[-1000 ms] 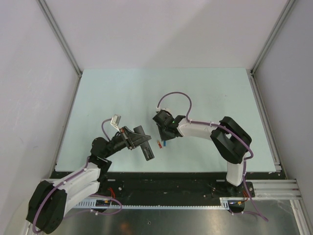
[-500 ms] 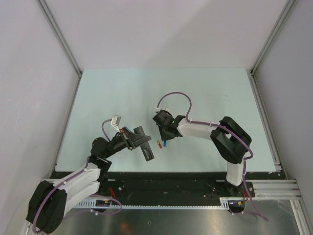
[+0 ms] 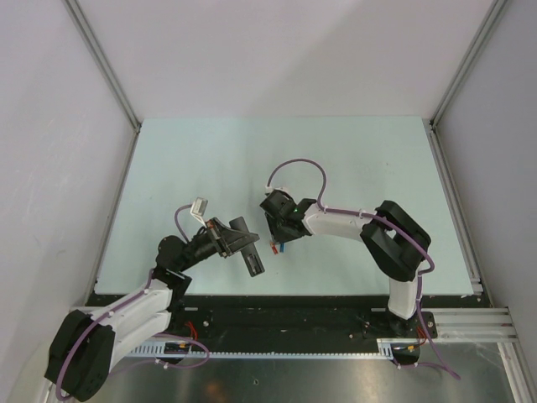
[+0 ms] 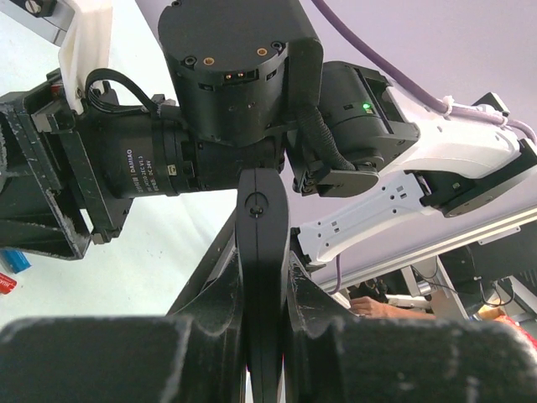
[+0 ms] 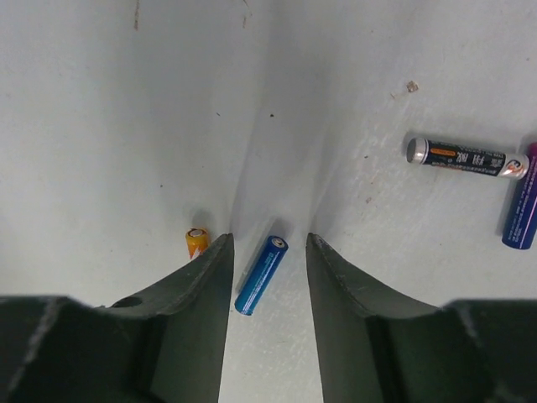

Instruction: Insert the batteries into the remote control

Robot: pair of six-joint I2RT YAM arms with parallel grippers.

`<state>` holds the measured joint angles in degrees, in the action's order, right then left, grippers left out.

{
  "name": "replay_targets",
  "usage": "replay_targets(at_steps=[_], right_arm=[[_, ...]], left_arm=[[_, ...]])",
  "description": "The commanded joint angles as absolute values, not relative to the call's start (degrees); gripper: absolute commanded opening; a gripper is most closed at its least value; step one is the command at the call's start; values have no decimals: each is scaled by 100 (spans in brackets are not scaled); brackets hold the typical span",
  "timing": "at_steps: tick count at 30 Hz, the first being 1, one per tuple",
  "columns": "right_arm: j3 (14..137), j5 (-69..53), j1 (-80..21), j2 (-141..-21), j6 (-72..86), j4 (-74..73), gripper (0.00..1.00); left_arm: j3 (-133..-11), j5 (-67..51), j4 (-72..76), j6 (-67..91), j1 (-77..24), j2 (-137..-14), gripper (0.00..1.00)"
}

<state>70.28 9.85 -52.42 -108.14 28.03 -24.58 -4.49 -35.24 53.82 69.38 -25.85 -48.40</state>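
Right gripper (image 5: 268,242): jaws parted, grasping nothing, tips lowered close to the pale table (image 3: 210,159). A blue battery (image 5: 260,275) lies on its side in the gap between the two fingers, slanted, its capped end pointing away from the wrist; whether either finger touches it cannot be told. An orange battery (image 5: 196,242) sits just outside the finger on the left of the right wrist view, only its upper end showing past that finger's edge. Farther off to the right of that view lie two more cells, well apart from the fingers: a dark labelled battery (image 5: 466,158) on its side and, just beside it at the frame edge, a purple-blue battery (image 5: 522,210), cut off by the border. Left gripper (image 4: 265,306): clenched on the remote control (image 4: 263,218), the slim black bar pinched edge-on between the finger pads and projecting forward beyond them. In the overhead view the remote is held off the table near its front edge, lengthwise toward the arm bases, with the right gripper just beside it — the two end effectors nearly meet at the middle of the table. The left wrist view is filled by the right arm's black wrist housing (image 4: 235,92) and its motor joints (image 4: 147,164), directly behind the remote's far end.
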Motion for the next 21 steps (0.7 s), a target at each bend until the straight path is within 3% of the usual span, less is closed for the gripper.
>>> replay_targets(at_steps=[1, 4, 12, 15, 21], right_arm=[[7269, 1072, -5273, -10872, 2962, -2707, 38], [7286, 1072, -5273, -10916, 3181, -2795, 33], [7286, 1064, -5282, -11013, 3419, -2918, 31], [7286, 1055, -5282, -11039, 3445, -2909, 26], [7286, 1037, -5282, -11030, 3472, -2900, 6]], left_arm=[[-422, -3647, 5555, 6812, -2540, -4772, 0], [-422, -3648, 5546, 6812, -2540, -4772, 0], [-404, -3674, 5555, 6803, -2540, -4755, 0], [-396, -3674, 5555, 6811, -2540, -4764, 0], [-387, -3674, 5555, 6812, -2540, -4746, 0]])
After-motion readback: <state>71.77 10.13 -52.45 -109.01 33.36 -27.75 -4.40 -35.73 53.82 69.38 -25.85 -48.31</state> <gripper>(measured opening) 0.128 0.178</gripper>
